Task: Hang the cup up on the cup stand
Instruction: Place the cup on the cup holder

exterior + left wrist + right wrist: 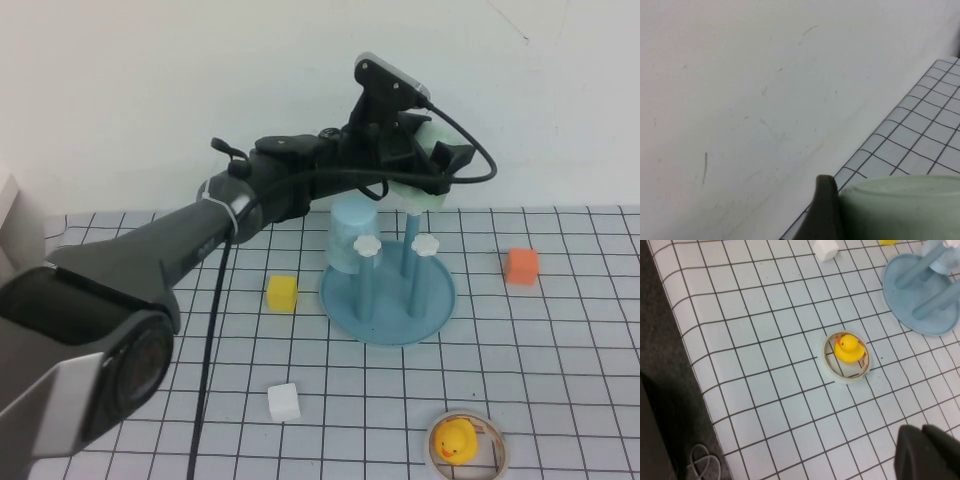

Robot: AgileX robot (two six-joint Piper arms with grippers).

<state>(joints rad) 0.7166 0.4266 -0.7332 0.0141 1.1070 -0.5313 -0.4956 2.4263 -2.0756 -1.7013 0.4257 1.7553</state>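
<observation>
Gridded tabletop is running to a white wall along its far edge. Cup stand is sitting mid-tabletop toward the far edge, a light blue tumbler already capping one peg. Left end effector is hovering above the stand, clamping the cup tilted. Carrying step; next probably calls for lowering it mouth-down over a free peg. Right end effector is idling closed over the near edge.

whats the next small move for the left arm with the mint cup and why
Probably lower it a little. The left gripper holds the mint cup above the cup stand, close over a bare peg; a light blue cup fills another. The right gripper is shut, parked near the duck.
</observation>
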